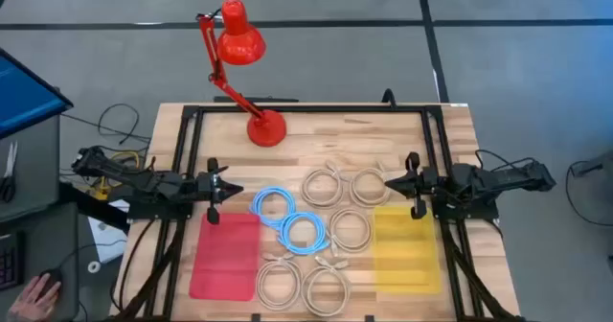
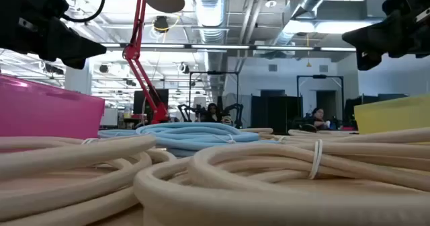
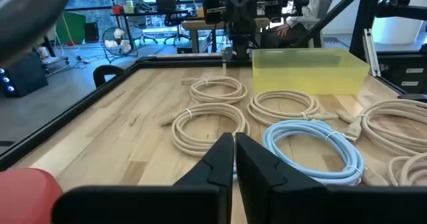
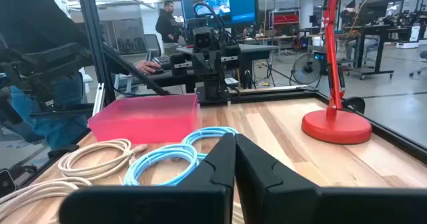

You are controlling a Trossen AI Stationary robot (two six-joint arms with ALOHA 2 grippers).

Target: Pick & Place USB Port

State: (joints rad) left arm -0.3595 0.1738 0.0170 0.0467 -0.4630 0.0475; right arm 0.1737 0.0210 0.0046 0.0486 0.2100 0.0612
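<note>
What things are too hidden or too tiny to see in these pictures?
- Cable plugs: too small in the high view; the beige cables show as coils with their ends sticking out.
- Inside the pink bin: the low view shows only its wall.
- Blue cables: partly hidden in the low view behind beige coils.
- Red lamp: its head is cut off by the low view's top edge.

Both arms stretched low and level, reaching inward from opposite sides, grippers facing each other and well apart. Left gripper point(image 1: 218, 190) at end of left arm, pointing twd centre, fingers point(image 3: 223, 159) pressed together (tips meeting, no gap in wrist view), nothing held. Right gripper point(image 1: 410, 182) at end of right arm, mirror pose, fingers point(image 4: 225, 156) likewise closed on nothing. Wrists straight, neither gripper tilted up or down.
</note>
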